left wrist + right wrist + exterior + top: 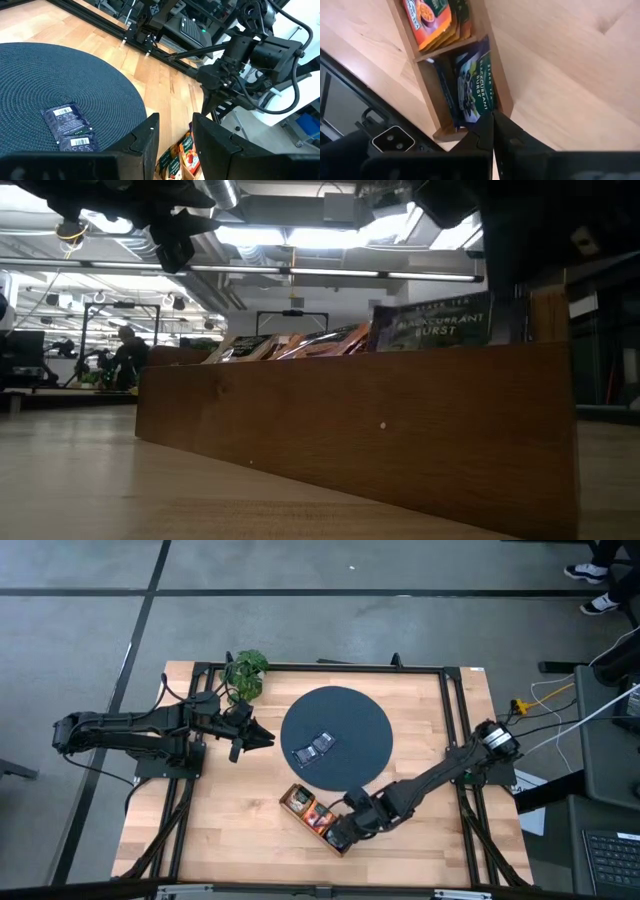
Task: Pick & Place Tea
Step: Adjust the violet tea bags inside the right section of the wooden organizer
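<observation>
Two blue tea sachets (pixel 313 748) lie flat on the dark round mat (pixel 335 738); the left wrist view shows them as one sachet (pixel 67 120) and another (pixel 77 144). More sachets stand on edge in the wooden tray (pixel 318 818), red-orange ones (pixel 427 20) in its middle compartment. My right gripper (pixel 342 834) is down over the tray's near end compartment, shut on nothing. My left gripper (pixel 262 738) hovers open beside the mat's left edge, its fingers (pixel 150 135) apart, touching nothing. My right gripper (pixel 493 125) is above the blue Blackcurrant Burst sachet with its two fingers closed and empty, coming from above and pointing down. The sachet (pixel 435 320) stands upright in the tray's end compartment, rising above the tray wall (pixel 350 430).
A leafy green plant (pixel 246 672) stands at the table's far left, behind my left arm. A black frame runs along the table's edges. Bare wood lies near and left of the tray. A person sits far off in the room (pixel 128 355).
</observation>
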